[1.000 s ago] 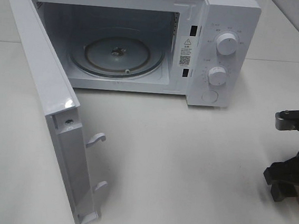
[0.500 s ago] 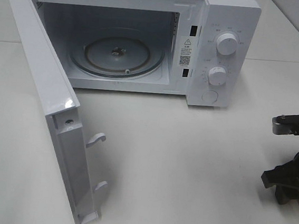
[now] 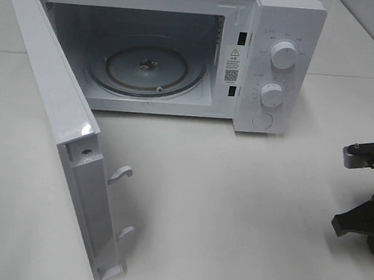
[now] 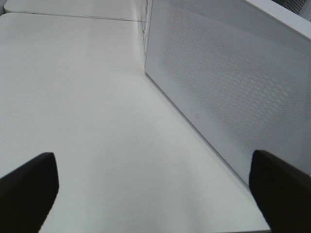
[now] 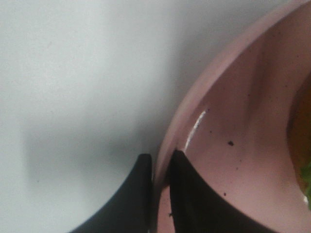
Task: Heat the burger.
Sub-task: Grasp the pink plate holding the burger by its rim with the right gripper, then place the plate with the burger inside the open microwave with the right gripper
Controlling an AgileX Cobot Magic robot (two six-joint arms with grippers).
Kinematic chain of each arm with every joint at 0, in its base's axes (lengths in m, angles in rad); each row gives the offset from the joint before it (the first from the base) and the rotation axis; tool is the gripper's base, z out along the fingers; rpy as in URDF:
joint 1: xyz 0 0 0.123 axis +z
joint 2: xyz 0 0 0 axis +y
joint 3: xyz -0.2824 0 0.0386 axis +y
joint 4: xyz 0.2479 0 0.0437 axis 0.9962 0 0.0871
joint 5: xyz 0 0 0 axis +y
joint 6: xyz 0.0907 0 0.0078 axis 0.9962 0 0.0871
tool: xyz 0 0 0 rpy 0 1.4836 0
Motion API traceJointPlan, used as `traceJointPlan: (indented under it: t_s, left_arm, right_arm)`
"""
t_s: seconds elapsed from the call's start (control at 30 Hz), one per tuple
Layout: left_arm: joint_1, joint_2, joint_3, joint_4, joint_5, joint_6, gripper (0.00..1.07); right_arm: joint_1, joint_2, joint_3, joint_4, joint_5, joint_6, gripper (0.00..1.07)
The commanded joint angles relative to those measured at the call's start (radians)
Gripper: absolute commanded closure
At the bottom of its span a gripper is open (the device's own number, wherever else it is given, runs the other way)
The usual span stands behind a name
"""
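Presently, right gripper [image 5: 160, 160] clamped the pink plate [image 5: 228, 97] right of the microwave [image 3: 290, 31]; left gripper [image 4: 153, 184] gaped empty. A level lift seemed next.

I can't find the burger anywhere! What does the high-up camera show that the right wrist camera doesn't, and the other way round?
Only the high camera shows the white microwave, its door swung open, the glass turntable inside and two knobs. Only the right wrist camera shows the pink plate, its rim pinched by the right claw, and a sliver of the burger at the picture's edge. Both show the white table and parts of the black right claw.
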Motion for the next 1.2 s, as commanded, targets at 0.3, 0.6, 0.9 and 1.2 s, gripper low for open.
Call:
traceJointPlan:
  t_s: [0.3,0.6,0.9,1.2]
  left_arm:
    - [0.002,-0.016,0.002,-0.001,-0.013,0.000,0.06]
    - [0.002,-0.016,0.002,-0.001,-0.013,0.000,0.06]
    - [0.002,-0.016,0.002,-0.001,-0.013,0.000,0.06]
    - [0.002,-0.016,0.002,-0.001,-0.013,0.000,0.06]
  right_arm:
    - [0.045,-0.017,0.010,-0.048,0.059,0.067,1.07]
    - [0.111,-0.065,0.011,-0.164,0.115,0.178,1.07]
    - [0.216,-0.144,0.011,-0.249,0.191,0.237,1.07]
    - [0.287,-0.196,0.011,-0.308,0.256,0.294,1.07]
